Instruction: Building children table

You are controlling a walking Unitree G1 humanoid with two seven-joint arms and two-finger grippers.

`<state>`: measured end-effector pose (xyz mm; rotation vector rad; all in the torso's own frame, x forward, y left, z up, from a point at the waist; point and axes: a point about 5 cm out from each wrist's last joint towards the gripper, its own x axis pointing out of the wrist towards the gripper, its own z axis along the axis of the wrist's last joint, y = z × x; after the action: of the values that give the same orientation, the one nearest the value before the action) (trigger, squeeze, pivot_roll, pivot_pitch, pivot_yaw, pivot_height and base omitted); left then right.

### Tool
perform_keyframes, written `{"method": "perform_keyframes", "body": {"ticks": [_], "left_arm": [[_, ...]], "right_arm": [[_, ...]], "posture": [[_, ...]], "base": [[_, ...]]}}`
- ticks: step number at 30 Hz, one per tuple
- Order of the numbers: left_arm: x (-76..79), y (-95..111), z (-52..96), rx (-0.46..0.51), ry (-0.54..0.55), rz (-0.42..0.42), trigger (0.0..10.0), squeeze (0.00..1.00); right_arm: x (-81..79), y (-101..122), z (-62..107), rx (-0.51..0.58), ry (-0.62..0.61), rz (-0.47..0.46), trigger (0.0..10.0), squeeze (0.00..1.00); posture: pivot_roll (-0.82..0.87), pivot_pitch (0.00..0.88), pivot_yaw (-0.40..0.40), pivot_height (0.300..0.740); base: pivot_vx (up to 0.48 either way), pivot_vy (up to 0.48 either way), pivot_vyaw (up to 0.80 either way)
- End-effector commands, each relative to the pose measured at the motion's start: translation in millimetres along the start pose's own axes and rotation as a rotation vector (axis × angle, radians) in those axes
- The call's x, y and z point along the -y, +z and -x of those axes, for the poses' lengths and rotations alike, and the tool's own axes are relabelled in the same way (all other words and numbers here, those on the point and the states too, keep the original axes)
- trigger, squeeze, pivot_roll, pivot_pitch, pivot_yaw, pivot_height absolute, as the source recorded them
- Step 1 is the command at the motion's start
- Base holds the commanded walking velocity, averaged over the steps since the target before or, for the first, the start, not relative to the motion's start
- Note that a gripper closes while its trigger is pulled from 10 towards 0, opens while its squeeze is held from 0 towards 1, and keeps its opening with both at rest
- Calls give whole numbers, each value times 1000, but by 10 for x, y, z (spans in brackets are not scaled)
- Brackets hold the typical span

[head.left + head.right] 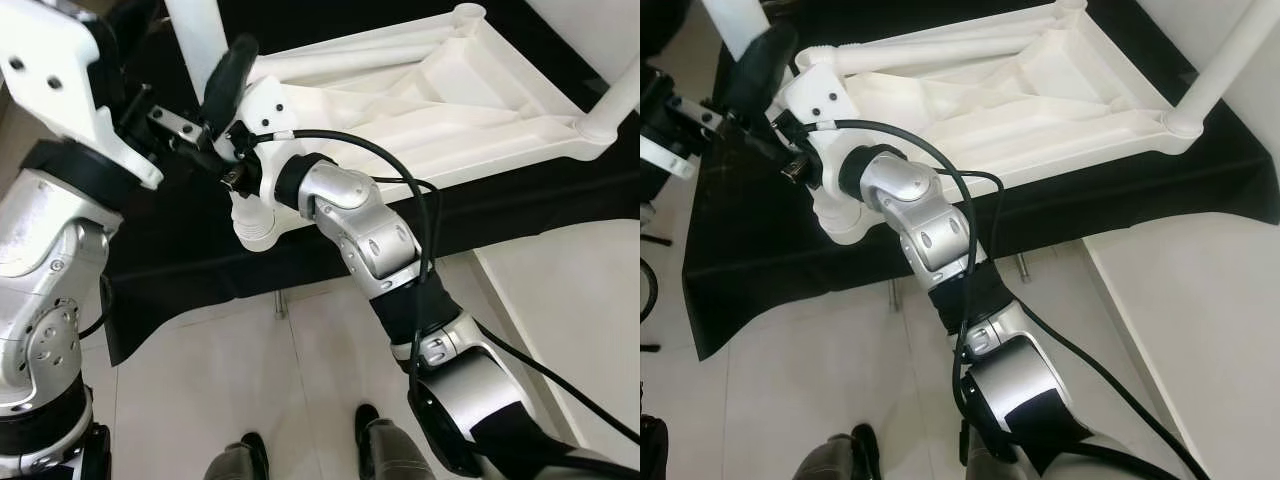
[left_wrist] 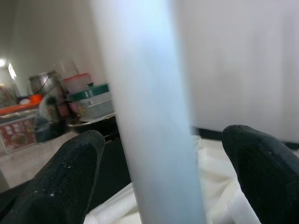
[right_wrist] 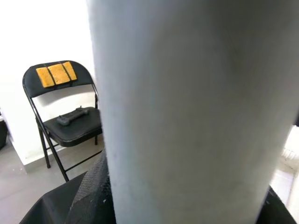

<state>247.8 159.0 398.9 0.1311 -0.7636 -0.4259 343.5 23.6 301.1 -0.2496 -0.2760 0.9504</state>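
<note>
Left eye view: right end effector (image 1: 237,160) clamped around white table leg (image 1: 200,35), elbow bent; left end effector (image 2: 163,154) wide around it.

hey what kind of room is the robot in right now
Likely a lived-in home room used as a work area: pots and food containers on a counter, a black folding chair by a white wall, and a tiled floor under the overturned white table.

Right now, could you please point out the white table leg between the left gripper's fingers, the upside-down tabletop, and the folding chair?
white table leg (image 2: 154,140), left wrist view, middle of its shaft.
upside-down tabletop (image 1: 440,100), left eye view, ribbed underside.
folding chair (image 3: 74,128), right wrist view, black seat.
</note>
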Motion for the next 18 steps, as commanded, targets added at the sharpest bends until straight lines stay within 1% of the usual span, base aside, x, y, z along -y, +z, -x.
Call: {"method": "perform_keyframes", "body": {"ticks": [1, 2, 3, 4, 5, 7, 8, 9, 11, 12, 13, 14, 16, 17, 18], "left_arm": [[-79, -10, -41, -28, 3, 16, 10000, 0], [-79, -10, -41, -28, 3, 16, 10000, 0], [-102, -12, -84, -30, 8, 41, 10000, 0], [-102, -12, -84, -30, 8, 41, 10000, 0], [-127, -22, -129, -49, 12, 56, 10000, 0], [-127, -22, -129, -49, 12, 56, 10000, 0], [-148, -19, -172, -57, 15, 59, 10000, 0], [-155, -15, -238, -69, 5, 92, 0, 0], [-155, -15, -238, -69, 5, 92, 0, 0], [-155, -11, -284, -81, -2, 124, 0, 0], [-155, -11, -284, -81, -2, 124, 0, 0], [-145, -12, -315, -94, -17, 158, 0, 0], [-145, -12, -315, -94, -17, 158, 0, 0], [-125, -23, -332, -112, -38, 200, 0, 0], [-125, -23, -332, -112, -38, 200, 0, 0]], "right_arm": [[-47, -475, 37, -194, 0, -55, 10000, 0], [-47, -475, 37, -194, 0, -55, 10000, 0], [-50, -474, 35, -193, 1, -55, 10000, 0], [-50, -474, 35, -193, 1, -55, 10000, 0], [-54, -472, 33, -192, 2, -56, 10000, 0], [-54, -472, 33, -192, 2, -56, 10000, 0], [-58, -470, 31, -191, 3, -56, 10000, 0], [-63, -470, 31, -190, 4, -56, 10000, 0], [-63, -470, 31, -190, 4, -56, 10000, 0], [-64, -470, 32, -190, 4, -55, 10000, 0], [-64, -470, 32, -190, 4, -55, 10000, 0], [-60, -470, 34, -190, 3, -53, 10000, 0], [-60, -470, 34, -190, 3, -53, 10000, 0], [-52, -472, 37, -190, 1, -51, 10000, 0], [-52, -472, 37, -190, 1, -51, 10000, 0]], "posture": [[39, 322, 11, 740], [39, 322, 11, 740], [39, 320, 12, 740], [39, 320, 12, 740], [37, 319, 13, 740], [37, 319, 13, 740], [39, 317, 15, 740], [37, 314, 17, 740], [37, 314, 17, 740], [36, 313, 18, 740], [36, 313, 18, 740], [35, 312, 20, 740], [35, 312, 20, 740], [37, 309, 21, 740], [37, 309, 21, 740]], "base": [[0, 0, 0], [0, 0, 0], [0, 0, 0], [0, 0, 0], [0, 0, 0], [0, 0, 0], [0, 0, 0], [0, 0, 0], [0, 0, 0], [0, 0, 0], [0, 0, 0], [0, 0, 0], [0, 0, 0], [0, 0, 0], [0, 0, 0]]}}
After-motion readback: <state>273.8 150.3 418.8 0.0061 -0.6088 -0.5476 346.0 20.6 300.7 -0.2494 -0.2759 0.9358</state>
